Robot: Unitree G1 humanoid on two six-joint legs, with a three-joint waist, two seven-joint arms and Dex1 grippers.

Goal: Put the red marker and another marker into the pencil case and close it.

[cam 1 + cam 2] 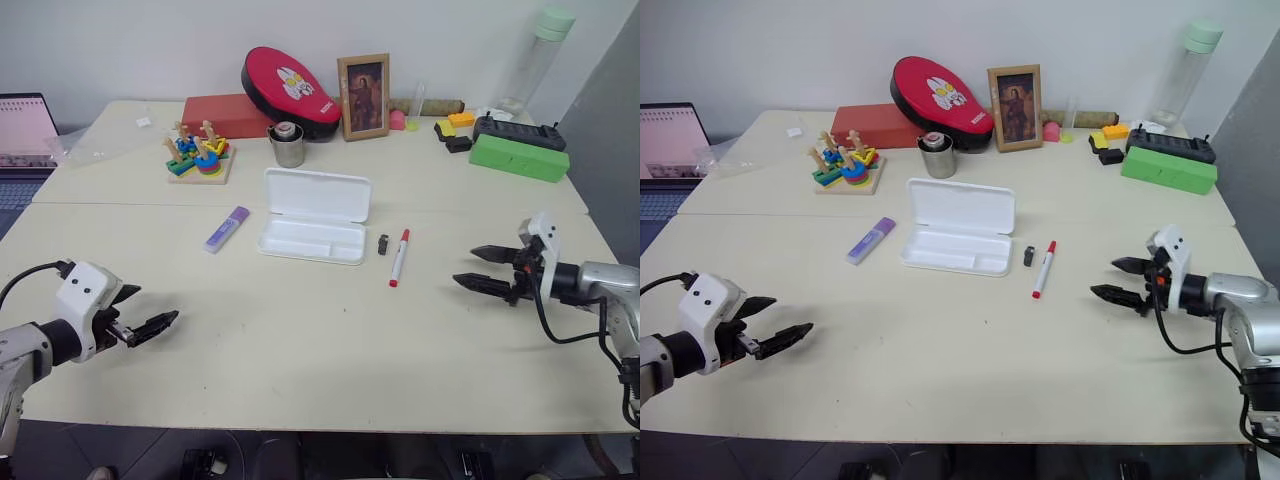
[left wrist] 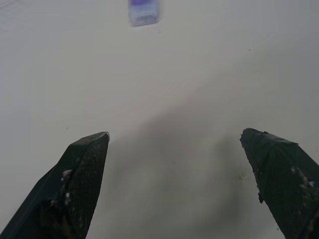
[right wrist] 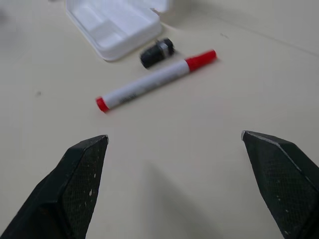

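beside open pencil case (image 1: pixel 312 215), red marker (image 1: pixel 400 258)

We see the purple highlighter (image 2: pixel 143 11) blurred and cut off at the top edge of the left wrist view; the pencil case (image 3: pixel 115 24) is cropped at the right wrist view's top, and the laptop (image 1: pixel 25 135) by the frame's left edge.

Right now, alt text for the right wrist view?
The right gripper hangs open over the beige table, facing the red marker lying flat just ahead. Beyond the marker sit a small black cylindrical part and a corner of the open white pencil case.
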